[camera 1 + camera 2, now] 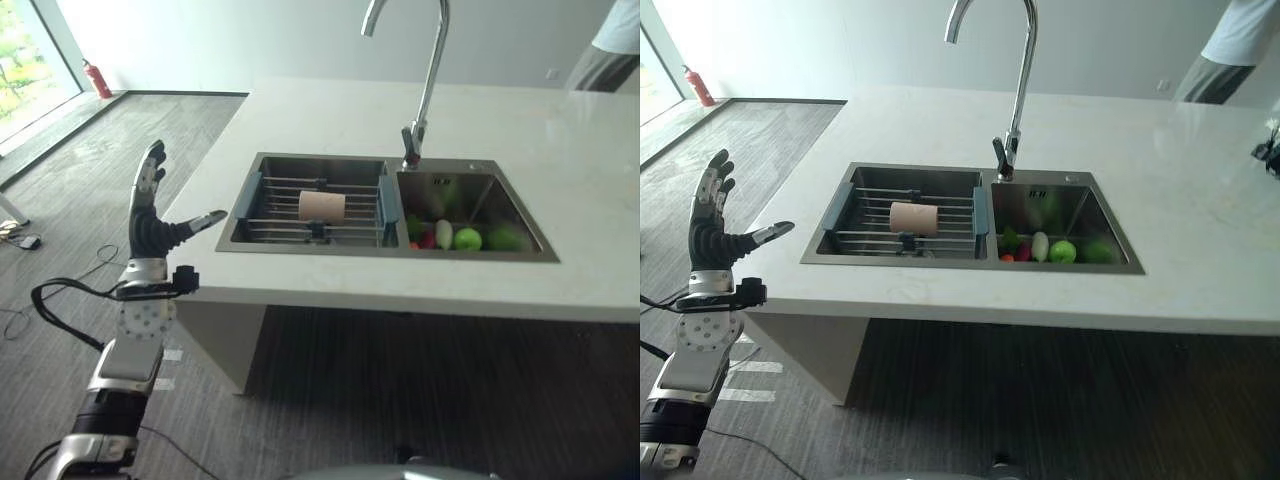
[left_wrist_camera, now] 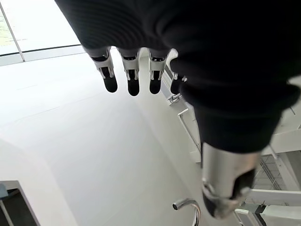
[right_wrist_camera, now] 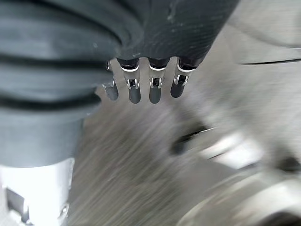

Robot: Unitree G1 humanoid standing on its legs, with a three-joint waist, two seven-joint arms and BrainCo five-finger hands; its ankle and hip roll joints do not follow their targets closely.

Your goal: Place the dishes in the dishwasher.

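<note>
Spanning most of the scene is a white stone-look counter (image 1: 590, 200), standing on a grey striped carpet floor (image 1: 120, 150). Sitting recessed in the counter is a stainless steel double-basin sink (image 1: 830, 252), with a tall chrome gooseneck faucet (image 1: 1018, 90) rising behind the divider between the two basins. Resting across the left basin is a wire drying rack with blue-grey end pieces (image 1: 975, 222), and lying on its side on the wires is a beige cylindrical cup (image 1: 914, 217), the dish in question, well apart from both hands. Lying in the right basin is a cluster of produce (image 1: 1050, 248): green round fruits, a pale elongated vegetable and small red pieces, all near one another against the front wall. Standing at the far right corner beyond the counter is a person in a light shirt (image 1: 1238, 40). Hovering off the counter's left edge is the left hand (image 1: 150, 225), raised upright with fingers straight and spread, thumb pointing toward the counter, holding nothing. Hanging over the floor in its wrist view is the right hand (image 3: 141, 89), fingers extended side by side, grasping nothing. Leaning at the far wall is a small red fire extinguisher (image 1: 97, 80).
</note>
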